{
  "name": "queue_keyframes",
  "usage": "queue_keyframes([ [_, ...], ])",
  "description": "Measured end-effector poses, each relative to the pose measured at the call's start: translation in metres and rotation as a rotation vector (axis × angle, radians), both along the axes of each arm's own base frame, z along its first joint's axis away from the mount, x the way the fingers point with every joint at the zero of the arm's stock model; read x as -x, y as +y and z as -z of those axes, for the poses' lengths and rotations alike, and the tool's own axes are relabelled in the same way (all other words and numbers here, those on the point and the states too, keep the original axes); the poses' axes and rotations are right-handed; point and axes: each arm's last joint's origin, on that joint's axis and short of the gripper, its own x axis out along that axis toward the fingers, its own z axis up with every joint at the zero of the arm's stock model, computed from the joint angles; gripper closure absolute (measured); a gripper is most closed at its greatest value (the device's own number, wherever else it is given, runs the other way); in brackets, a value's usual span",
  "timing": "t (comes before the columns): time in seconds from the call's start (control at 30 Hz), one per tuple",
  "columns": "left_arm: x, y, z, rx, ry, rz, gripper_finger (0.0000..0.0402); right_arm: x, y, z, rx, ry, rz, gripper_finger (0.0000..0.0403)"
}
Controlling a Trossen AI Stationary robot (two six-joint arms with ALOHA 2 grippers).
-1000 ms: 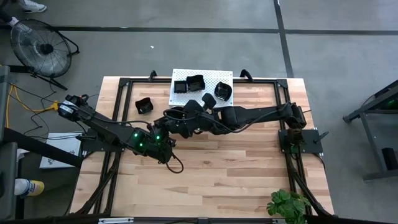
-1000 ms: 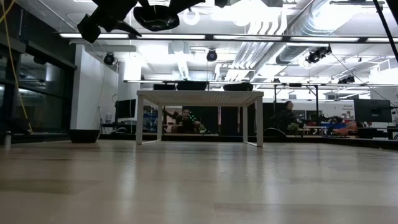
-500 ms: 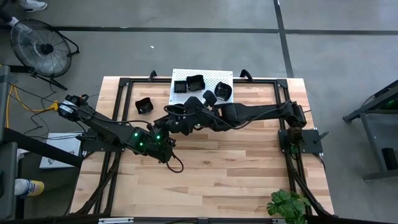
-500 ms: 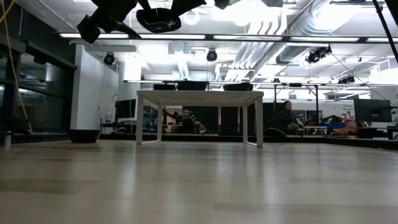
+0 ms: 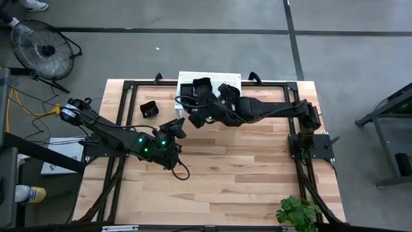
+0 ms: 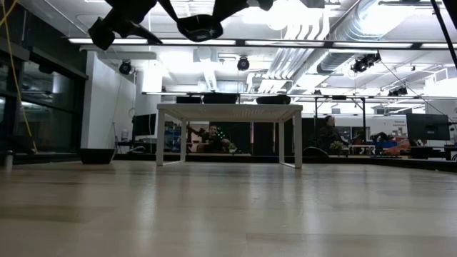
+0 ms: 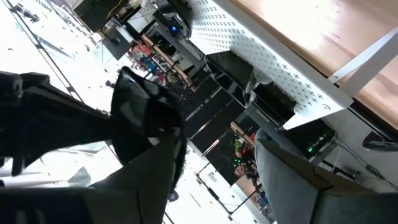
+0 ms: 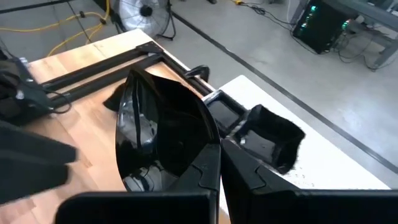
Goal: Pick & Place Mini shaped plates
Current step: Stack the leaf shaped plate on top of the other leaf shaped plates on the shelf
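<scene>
My right gripper (image 5: 195, 118) hangs above the table's far middle, just in front of the white perforated stand (image 5: 219, 80). It is shut on a glossy black mini plate (image 8: 161, 130), which also shows high up in the low view (image 6: 200, 27). Other black plates (image 5: 202, 84) (image 8: 273, 140) sit on the stand. One more plate (image 5: 149, 109) rests on the wood, left of the stand. My left gripper (image 5: 172, 127) hovers open and holds nothing, a little nearer and to the left of the right one. My right gripper pinches the black plate by its rim (image 8: 200, 154) between the two fingers (image 8: 242, 180). The arm reaches in from the table's right. The plate is lifted clear of the table and stands tilted on edge, its hollow face turned toward the wrist camera.
Black frame bars (image 5: 129, 87) run along the table's far and side edges. Bare wood (image 5: 232, 174) fills the near half of the table. A potted plant (image 5: 297, 211) stands at the near right corner and a fan (image 5: 38, 48) on the floor beyond the far left.
My right gripper has carried the plate away from the left gripper, toward the far edge and slightly right, up to the white stand. The plate stayed lifted clear throughout. My left arm kept still.
</scene>
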Motion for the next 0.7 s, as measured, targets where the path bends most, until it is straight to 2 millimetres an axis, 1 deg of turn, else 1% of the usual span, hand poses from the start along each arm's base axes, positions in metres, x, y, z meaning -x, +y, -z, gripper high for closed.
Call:
queue_keyframes([
  [0.1,0.001,0.001,0.000,-0.008,-0.015,-0.016,0.0183,0.008,-0.005,-0.007,0.009,-0.001,0.021,0.0403],
  [0.23,0.001,0.001,-0.001,-0.002,-0.074,-0.044,0.0183,0.015,-0.011,-0.012,0.013,0.013,0.040,0.0403],
  [0.37,0.004,0.002,-0.003,0.051,-0.166,-0.066,0.0183,0.023,-0.014,-0.018,0.015,0.023,0.049,0.0403],
  [0.47,0.012,0.005,-0.006,0.192,-0.198,-0.042,0.0183,0.028,-0.014,-0.019,0.010,0.048,0.048,0.0403],
  [0.57,0.022,0.007,-0.009,0.426,-0.230,-0.017,0.0183,0.032,-0.014,-0.018,-0.002,0.070,0.060,0.0403],
  [0.7,0.034,0.017,-0.014,0.712,-0.308,-0.085,0.0183,0.036,-0.015,-0.016,-0.005,0.103,0.081,0.0403],
])
